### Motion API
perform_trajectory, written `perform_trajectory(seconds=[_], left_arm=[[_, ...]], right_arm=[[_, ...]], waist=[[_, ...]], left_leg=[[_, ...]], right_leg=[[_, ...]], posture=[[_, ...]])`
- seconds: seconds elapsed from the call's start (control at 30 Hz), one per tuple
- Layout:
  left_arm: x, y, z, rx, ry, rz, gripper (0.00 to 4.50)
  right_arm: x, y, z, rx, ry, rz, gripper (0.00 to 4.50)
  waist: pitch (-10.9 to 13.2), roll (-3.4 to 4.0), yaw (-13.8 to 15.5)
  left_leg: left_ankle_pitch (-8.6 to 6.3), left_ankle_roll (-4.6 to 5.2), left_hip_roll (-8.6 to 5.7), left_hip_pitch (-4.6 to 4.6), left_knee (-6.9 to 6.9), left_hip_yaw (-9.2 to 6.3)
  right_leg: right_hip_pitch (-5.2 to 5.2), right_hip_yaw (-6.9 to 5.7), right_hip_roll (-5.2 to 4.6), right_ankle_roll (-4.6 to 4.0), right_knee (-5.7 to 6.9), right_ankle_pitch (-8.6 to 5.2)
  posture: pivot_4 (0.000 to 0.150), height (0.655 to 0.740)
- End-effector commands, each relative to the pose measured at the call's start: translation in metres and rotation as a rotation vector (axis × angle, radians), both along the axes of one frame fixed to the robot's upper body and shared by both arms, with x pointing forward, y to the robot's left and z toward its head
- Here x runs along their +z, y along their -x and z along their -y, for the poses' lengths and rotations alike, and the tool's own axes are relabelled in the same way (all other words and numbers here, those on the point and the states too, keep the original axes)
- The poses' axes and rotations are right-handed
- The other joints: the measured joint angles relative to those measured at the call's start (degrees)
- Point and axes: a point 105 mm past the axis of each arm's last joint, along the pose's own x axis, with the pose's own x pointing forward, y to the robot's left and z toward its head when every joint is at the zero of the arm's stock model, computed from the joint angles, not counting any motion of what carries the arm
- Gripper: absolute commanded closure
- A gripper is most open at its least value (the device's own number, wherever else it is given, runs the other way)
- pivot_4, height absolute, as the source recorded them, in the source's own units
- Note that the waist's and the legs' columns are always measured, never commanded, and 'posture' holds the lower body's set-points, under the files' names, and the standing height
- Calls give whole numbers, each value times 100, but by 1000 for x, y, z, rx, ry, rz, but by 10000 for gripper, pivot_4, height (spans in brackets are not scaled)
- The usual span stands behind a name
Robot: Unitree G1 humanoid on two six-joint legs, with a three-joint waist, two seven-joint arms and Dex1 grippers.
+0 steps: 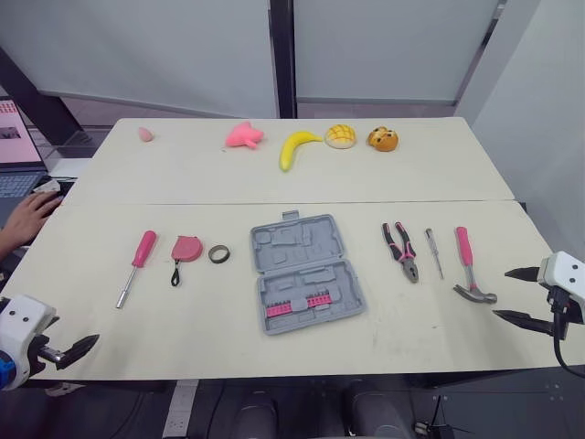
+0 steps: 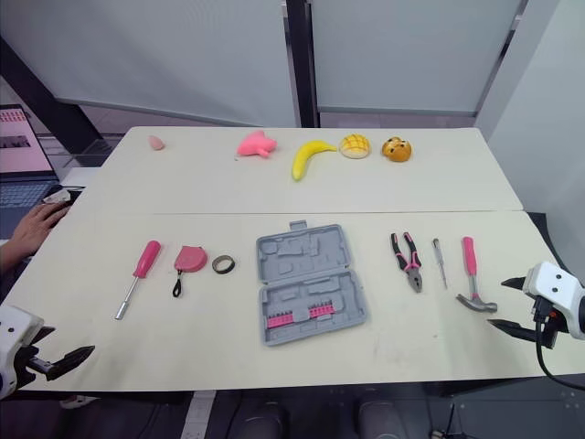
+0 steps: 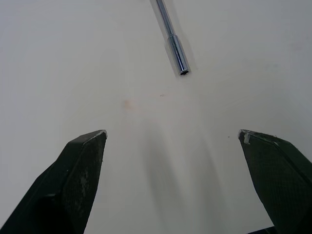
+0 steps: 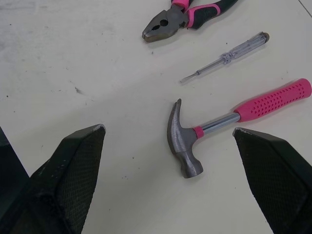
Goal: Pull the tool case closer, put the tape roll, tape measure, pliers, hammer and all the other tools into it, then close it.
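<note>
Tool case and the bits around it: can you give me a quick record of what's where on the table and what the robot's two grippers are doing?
Tool case: open, lying flat, centre
Left of case: pink-handled driver, tape measure, tape roll
Right of case: pliers, small screwdriver, hammer
Left gripper: open, empty, near driver's tip
Right gripper: open, empty, by hammer head
Far edge: banana, pink toy
</note>
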Motion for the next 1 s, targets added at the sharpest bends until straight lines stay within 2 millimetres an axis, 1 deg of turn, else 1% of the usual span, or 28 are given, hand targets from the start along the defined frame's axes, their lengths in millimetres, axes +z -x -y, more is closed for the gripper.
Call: perform_trajectory(seconds=[0.03,0.33,0.43,0.63,0.83,1.0], left_arm=[[5,-1,0,-8,-3,15,0],[19,-9,5,-64,48,91,0],[22,-10,5,-66,72,108,0],[17,-6,2,-74,42,81,0],[14,-3,-2,-67,27,71,0],[9,0,1,-88,20,48,0]], right_arm=[[7,-2,-1,9,3,34,311],[14,-9,-3,-17,11,92,311],[14,-9,-1,-41,3,86,311],[12,-8,3,-81,8,59,311],[13,-8,3,-76,16,59,311],[14,-12,2,-100,13,86,311]], waist=[[0,0,0],[0,0,-2],[0,0,0],[0,0,-3],[0,0,-2],[0,0,-2]], left_leg=[[0,0,0,0,0,0],[0,0,0,0,0,1],[0,0,0,0,0,0],[0,0,0,0,0,0],[0,0,0,0,0,0],[0,0,0,0,0,1]], right_leg=[[0,0,0,0,0,0],[0,0,0,0,0,0],[0,0,0,0,0,0],[0,0,0,0,0,0],[0,0,0,-1,0,0],[0,0,0,0,0,0]], posture=[[1500,7400],[1500,7400],[1500,7400],[1500,7400],[1500,7400],[1500,7400]])
